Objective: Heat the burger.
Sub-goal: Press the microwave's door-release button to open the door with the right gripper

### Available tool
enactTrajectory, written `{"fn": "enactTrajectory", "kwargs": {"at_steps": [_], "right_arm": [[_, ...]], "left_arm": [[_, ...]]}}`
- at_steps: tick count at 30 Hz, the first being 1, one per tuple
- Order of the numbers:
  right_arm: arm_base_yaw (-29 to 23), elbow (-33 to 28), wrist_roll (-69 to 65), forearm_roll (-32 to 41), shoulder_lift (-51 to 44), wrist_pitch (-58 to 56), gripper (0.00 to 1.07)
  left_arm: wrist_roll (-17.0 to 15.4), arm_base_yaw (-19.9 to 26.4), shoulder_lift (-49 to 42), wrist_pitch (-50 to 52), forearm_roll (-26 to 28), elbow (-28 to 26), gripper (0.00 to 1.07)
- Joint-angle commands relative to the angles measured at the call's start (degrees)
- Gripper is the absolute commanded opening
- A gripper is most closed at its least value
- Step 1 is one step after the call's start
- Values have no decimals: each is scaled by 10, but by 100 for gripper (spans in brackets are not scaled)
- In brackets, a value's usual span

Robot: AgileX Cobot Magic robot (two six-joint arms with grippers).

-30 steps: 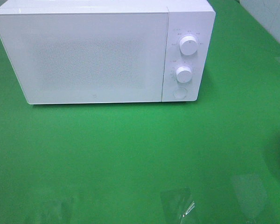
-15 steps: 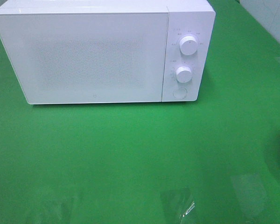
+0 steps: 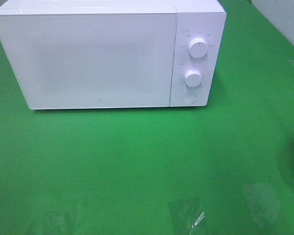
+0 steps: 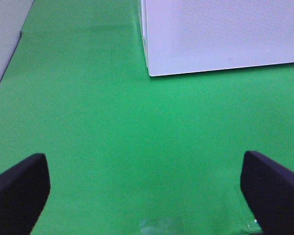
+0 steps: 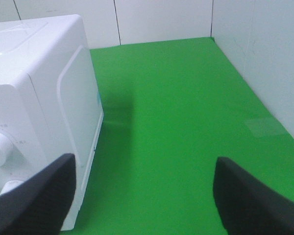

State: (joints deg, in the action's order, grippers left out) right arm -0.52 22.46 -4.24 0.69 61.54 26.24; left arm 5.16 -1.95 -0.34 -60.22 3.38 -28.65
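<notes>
Near the microwave (image 3: pixel 108 58), left hand (image 4: pixel 143 161) and right hand (image 5: pixel 144 161) gape empty.

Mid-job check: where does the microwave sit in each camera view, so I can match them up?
Exterior high: microwave in the upper left, door shut, knobs on its right panel.
Left wrist: only its door corner, ahead of the open fingers.
Right wrist: its side wall and knobs, close beside one finger.
Shared landmark: the green table.
</notes>
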Motion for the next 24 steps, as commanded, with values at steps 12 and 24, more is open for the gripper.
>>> {"fn": "enactTrajectory", "kwargs": {"at_steps": [12, 24], "right_arm": [[-115, -1, 199, 156, 133, 198, 76], [-273, -1, 313, 393, 194, 309, 76]], "left_arm": [[1, -2, -13, 9, 2, 2, 98], [1, -2, -13, 9, 2, 2, 98]]}}
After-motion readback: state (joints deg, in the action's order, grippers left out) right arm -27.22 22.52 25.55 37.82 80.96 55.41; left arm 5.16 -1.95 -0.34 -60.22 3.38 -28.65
